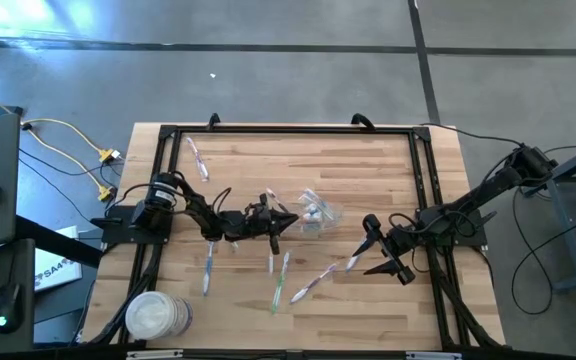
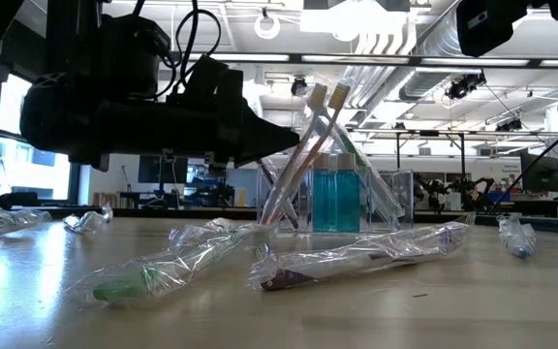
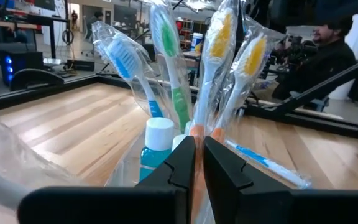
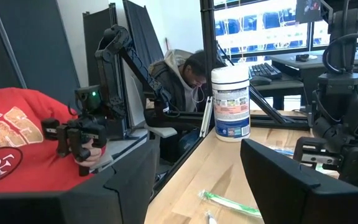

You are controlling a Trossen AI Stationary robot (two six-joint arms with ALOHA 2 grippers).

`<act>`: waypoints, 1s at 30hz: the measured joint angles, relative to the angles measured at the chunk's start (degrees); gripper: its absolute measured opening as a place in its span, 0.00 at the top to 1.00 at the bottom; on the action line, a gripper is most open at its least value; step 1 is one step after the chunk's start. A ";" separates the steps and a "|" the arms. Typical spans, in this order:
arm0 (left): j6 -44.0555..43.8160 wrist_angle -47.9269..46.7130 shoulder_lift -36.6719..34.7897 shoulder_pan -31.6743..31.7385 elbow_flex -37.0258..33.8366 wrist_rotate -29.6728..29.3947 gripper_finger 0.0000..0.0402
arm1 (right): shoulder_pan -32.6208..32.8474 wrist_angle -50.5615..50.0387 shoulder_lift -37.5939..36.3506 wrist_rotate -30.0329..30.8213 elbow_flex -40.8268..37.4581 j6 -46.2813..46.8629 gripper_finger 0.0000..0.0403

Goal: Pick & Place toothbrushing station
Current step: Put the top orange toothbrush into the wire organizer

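Note:
A small transparent container (image 1: 313,212) stands on the table's middle and holds several plastic-wrapped toothbrushes leaning upright: blue (image 3: 122,59), green (image 3: 165,37) and two yellow-bristled (image 3: 253,59). A white-capped blue tube (image 3: 157,140) stands in it too. My left gripper (image 3: 199,158) reaches level at the container from the table's left, its fingers almost together around one yellow-bristled toothbrush (image 3: 219,37). More wrapped toothbrushes (image 1: 278,288) lie flat on the table. My right gripper (image 1: 383,258) hangs open to the container's right, with nothing between its fingers. My left gripper has the orange handle (image 3: 198,132) of the yellow-bristled toothbrush between its two fingertips, high on the handle. The fingers come in level from the table's left and lie across the handle. The toothbrush stands tilted, its head up and its lower end inside the container.
Wrapped toothbrushes lie near the front (image 2: 163,271) (image 2: 356,257), and one near the far left (image 1: 196,158). A wipes canister (image 1: 156,318) lies at the near left corner. A black frame (image 1: 288,130) borders the table. People sit beyond the table's edge (image 4: 17,149).

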 joint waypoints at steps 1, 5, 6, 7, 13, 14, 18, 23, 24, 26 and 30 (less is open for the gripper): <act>0.23 -0.03 0.00 0.00 0.00 0.00 0.92 | 0.00 -0.05 -0.02 0.00 0.00 0.00 0.44; 0.29 -0.08 0.00 0.00 0.02 0.68 0.92 | 0.00 -0.35 -0.02 0.09 0.00 0.00 0.44; 0.43 -0.04 0.00 0.00 0.02 0.97 0.92 | 0.00 -0.35 0.00 0.09 0.00 0.00 0.44; 0.65 -0.04 0.00 0.00 0.02 1.22 0.92 | 0.00 -0.35 0.00 0.09 0.00 0.00 0.44; 0.69 -0.12 0.00 0.00 0.02 1.51 0.92 | 0.00 -0.35 -0.01 0.15 0.00 0.00 0.44; 0.69 -0.12 0.00 0.00 0.02 1.59 0.92 | -0.01 -0.35 -0.01 0.15 0.00 0.00 0.44; 1.31 -0.22 0.00 0.02 0.02 3.13 0.89 | -0.02 -0.35 0.00 0.15 0.00 0.00 0.44; 0.71 -0.18 -0.02 0.00 0.04 1.35 0.75 | -0.01 -0.35 -0.01 0.16 0.00 0.00 0.44; 0.68 -0.11 -0.02 0.00 0.04 0.26 0.72 | -0.01 -0.35 0.00 0.15 0.00 0.00 0.44; 0.62 -0.06 -0.02 0.00 0.04 -1.40 0.66 | -0.01 -0.35 0.00 0.15 0.00 0.00 0.44; 0.65 0.01 -0.02 0.00 0.04 -1.88 0.58 | -0.02 -0.35 -0.01 0.16 0.00 0.00 0.44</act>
